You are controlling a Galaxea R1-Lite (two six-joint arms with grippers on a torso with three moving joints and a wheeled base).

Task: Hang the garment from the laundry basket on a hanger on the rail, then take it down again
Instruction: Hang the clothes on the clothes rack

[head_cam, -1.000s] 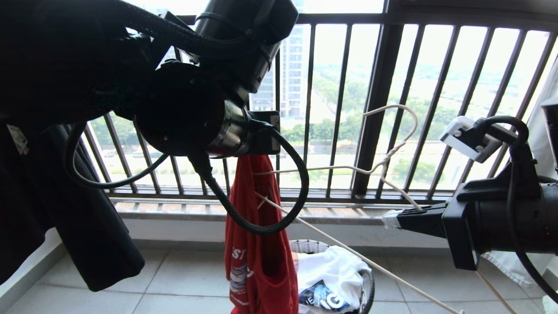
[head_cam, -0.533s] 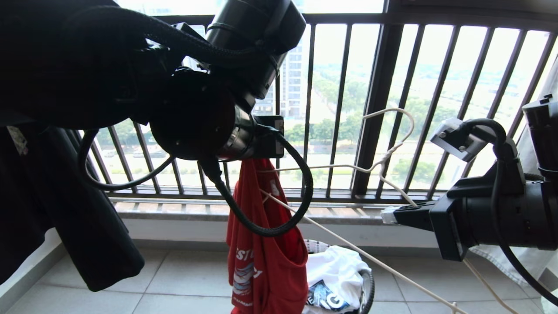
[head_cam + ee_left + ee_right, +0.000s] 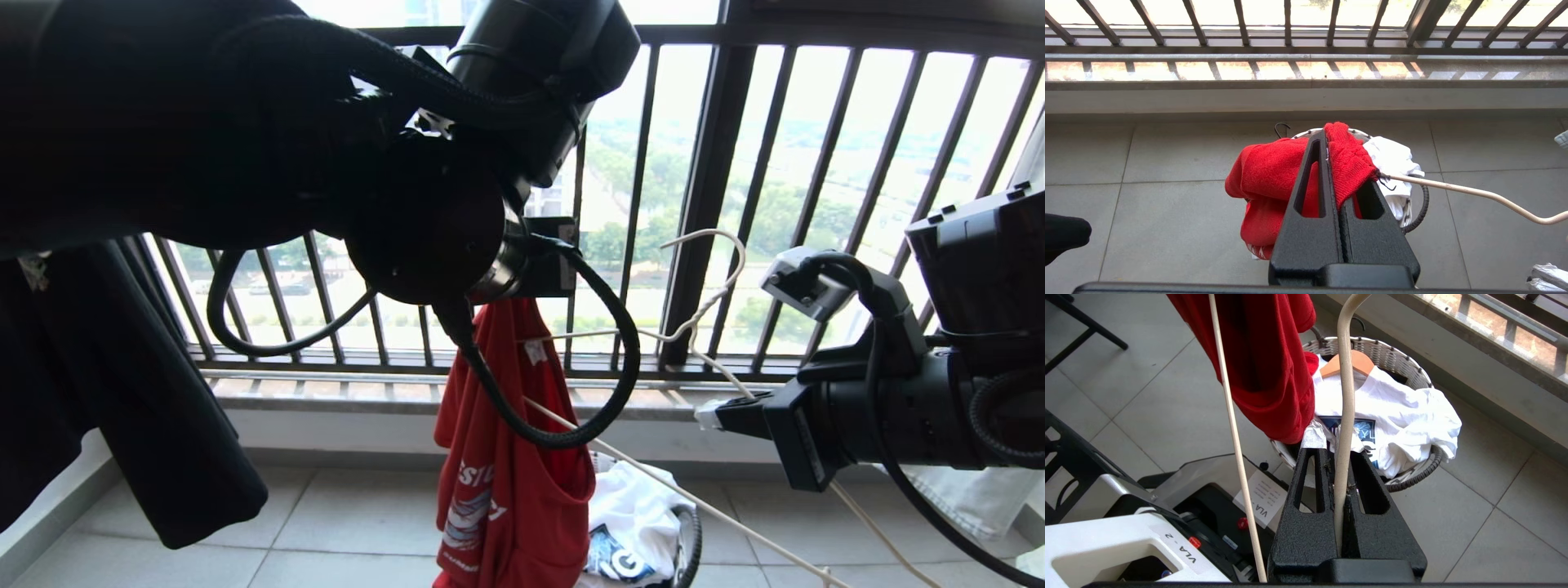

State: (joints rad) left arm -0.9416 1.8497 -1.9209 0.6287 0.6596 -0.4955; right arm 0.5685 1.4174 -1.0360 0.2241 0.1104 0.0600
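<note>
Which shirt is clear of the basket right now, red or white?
The red T-shirt: it hangs in the air, pinched at its collar by the left end effector. The white printed T-shirt lies crumpled in the laundry basket, held by nothing.

Strong daylight floods through the barred window railing, overexposing the view outside; the left arm is a near-black backlit silhouette.
</note>
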